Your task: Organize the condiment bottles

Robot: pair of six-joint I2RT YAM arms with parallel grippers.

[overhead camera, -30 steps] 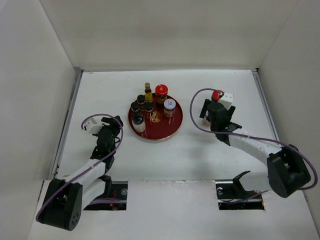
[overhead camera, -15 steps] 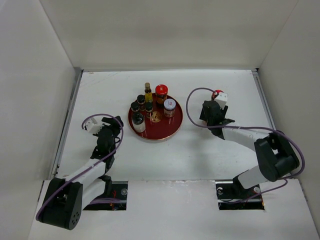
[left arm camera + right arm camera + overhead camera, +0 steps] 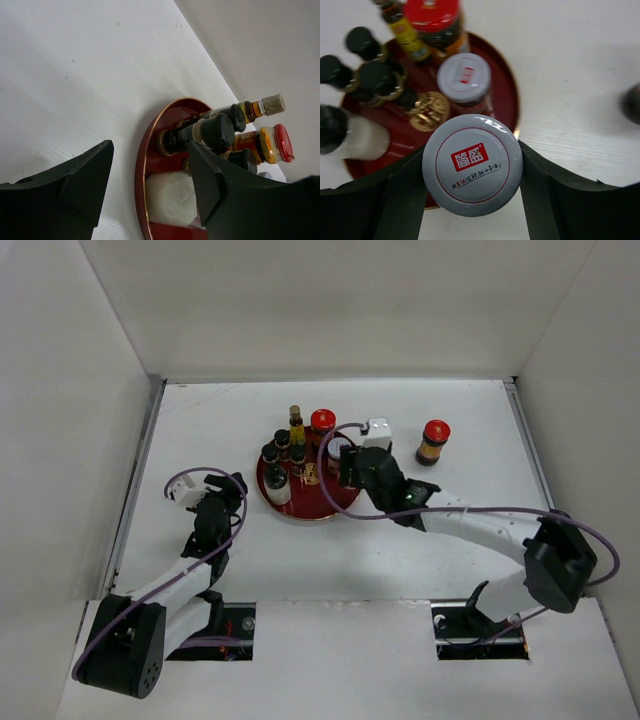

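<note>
**One white-lidded jar (image 3: pixel 472 165) headed for the tray (image 3: pixel 510 100)**

Right hand (image 3: pixel 362 468) swung left, away from the red-lidded jar (image 3: pixel 433 442) standing alone far right on the surface (image 3: pixel 450 530), and now grips the white one over the tray's right rim. Glossy lid, red logo. Left hand (image 3: pixel 150 187) hangs open, idle.

White links (image 3: pixel 480 525), black joints (image 3: pixel 560 565), purple cables (image 3: pixel 205 470) — black left gripper (image 3: pixel 150 150)
</note>
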